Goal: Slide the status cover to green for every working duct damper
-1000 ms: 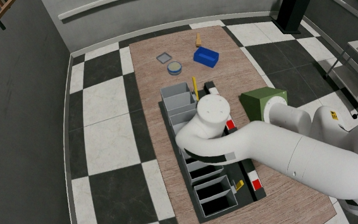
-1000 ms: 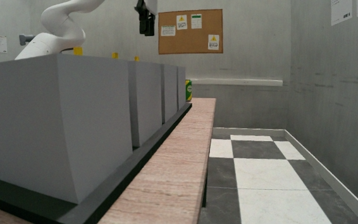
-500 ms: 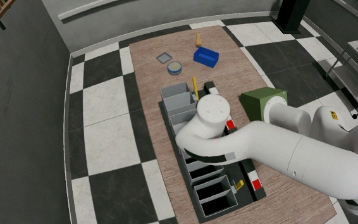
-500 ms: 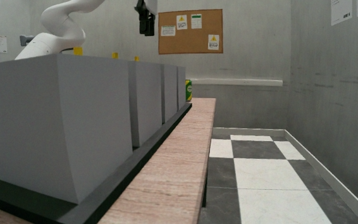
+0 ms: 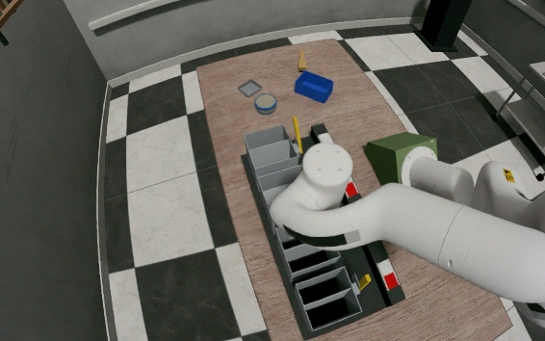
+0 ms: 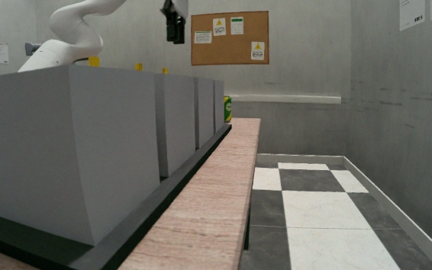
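Four grey duct dampers stand in a row on a black base (image 5: 355, 270): the far one (image 5: 271, 144), the second (image 5: 278, 179), the third (image 5: 309, 257) and the nearest (image 5: 328, 301). The arm covers part of the middle two. A yellow lever stands by the far damper (image 5: 295, 138) and another by the nearest (image 5: 365, 281). Slider strips lie along the right of the base. Red shows on one by the middle (image 5: 351, 189) and on the nearest one (image 5: 390, 280). The far strip (image 5: 324, 137) shows white. My gripper (image 6: 175, 36) hangs high above the row, partly open and empty. It is hidden under the wrist in the overhead view.
A blue bin (image 5: 313, 87), a round dish (image 5: 265, 103), a grey square tile (image 5: 249, 88) and a small wooden block (image 5: 301, 61) lie at the table's far end. A green box (image 5: 394, 154) stands right of the base. A green-yellow can (image 6: 227, 108) stands beyond the dampers.
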Robot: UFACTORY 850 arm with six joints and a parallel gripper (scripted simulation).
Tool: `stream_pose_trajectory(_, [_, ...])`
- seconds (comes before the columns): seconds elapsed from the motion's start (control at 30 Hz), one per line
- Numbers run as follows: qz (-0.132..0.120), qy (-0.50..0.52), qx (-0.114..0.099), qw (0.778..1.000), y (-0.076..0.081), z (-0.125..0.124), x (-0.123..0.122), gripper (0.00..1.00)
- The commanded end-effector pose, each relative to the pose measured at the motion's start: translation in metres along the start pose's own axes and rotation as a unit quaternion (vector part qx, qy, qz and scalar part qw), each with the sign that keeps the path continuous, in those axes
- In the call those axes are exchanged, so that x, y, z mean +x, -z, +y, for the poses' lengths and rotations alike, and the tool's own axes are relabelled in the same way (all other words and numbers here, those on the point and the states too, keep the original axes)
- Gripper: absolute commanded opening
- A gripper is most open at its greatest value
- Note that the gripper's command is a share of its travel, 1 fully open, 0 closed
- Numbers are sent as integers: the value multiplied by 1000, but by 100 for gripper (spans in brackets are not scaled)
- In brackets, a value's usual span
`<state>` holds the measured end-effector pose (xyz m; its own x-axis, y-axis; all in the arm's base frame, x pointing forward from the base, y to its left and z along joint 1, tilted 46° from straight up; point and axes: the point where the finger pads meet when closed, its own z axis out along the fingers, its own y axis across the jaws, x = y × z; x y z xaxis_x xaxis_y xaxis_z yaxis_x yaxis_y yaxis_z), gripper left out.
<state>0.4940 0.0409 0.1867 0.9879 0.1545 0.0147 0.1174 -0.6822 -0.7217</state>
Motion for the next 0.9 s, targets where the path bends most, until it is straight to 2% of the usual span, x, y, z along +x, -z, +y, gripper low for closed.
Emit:
stream_pose_trajectory(0.0, [1,0,4,1000,-7,1,-41,39])
stream_pose_trajectory(0.1, [1,0,5,1000,-8,1,-47,39])
stream_pose_trajectory(0.13, [1,0,7,1000,-12,2,-67,39])
stream_pose_trajectory(0.37, [1,0,11,1000,-19,3,-106,39])
stream_pose_trajectory(0.87, [1,0,11,1000,-19,3,-106,39])
